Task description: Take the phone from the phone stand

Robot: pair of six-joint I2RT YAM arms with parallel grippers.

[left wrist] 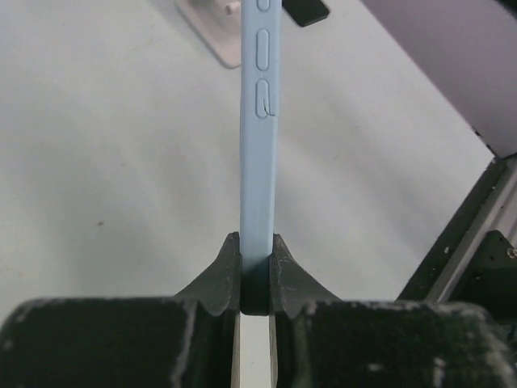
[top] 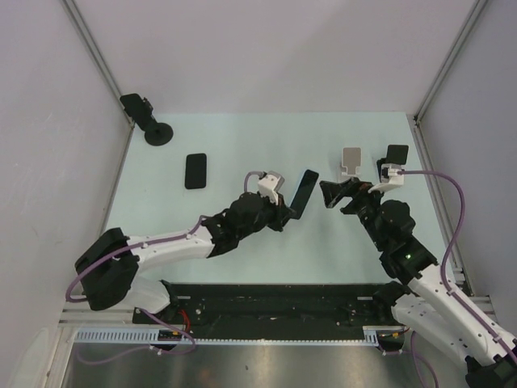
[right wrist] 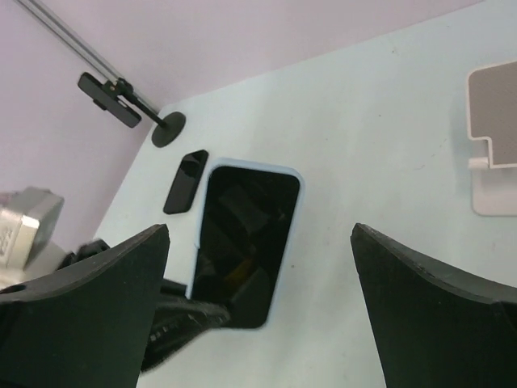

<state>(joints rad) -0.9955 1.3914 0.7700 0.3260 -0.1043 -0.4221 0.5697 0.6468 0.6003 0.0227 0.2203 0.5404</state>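
done: phone (left wrist: 260, 121) off stand (top: 352, 162), stand bare | left pincer (left wrist: 256, 271) clamped on phone's edge | right pincer (right wrist: 260, 232) wide apart, empty | todo: we reckon only set-down on worktop (top: 242, 145)

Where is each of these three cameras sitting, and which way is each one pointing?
Top external: above and behind the arm bases, looking down at the table; both arms show, left gripper shut on the phone, right gripper open.
Left wrist: on the left arm, looking along its own fingers at the phone's blue edge.
Right wrist: on the right arm, facing the phone's screen between its own spread fingers.
Shared: both wrist views also catch the grey phone stand.
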